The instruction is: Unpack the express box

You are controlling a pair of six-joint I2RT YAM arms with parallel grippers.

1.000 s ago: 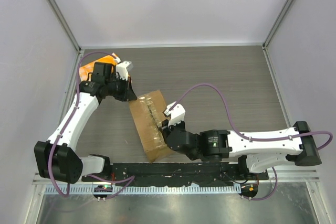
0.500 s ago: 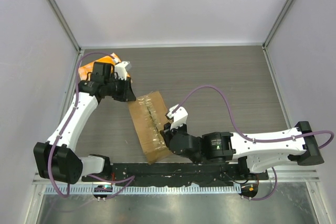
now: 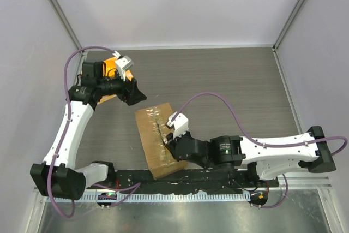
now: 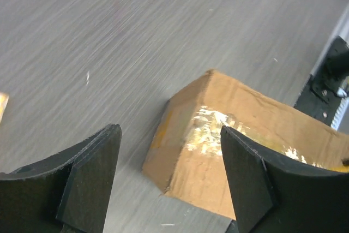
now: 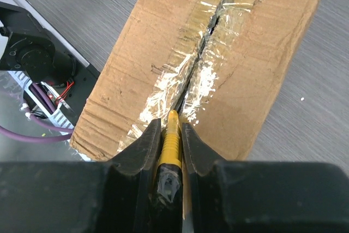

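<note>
Right wrist: yel. cutter [image 5: 171, 137] @ box [image 5: 262, 64] seam

Left arm [image 3: 71, 126] and right arm [image 3: 275, 154]: white shells, black joints. Behind the black left tool [image 3: 139, 98] and right tool [image 3: 167, 144] trail purple cables [image 3: 218, 97].

Robot lab cell, white panel walls [image 3: 163, 9], aluminium posts [image 3: 59, 10], wood-grain table [image 3: 229, 80]

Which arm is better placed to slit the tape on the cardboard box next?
Right. The right pincer is shut on a yellow cutter, tip at the taped seam of the brown cardboard box. The left pincer is open, off the box.
</note>
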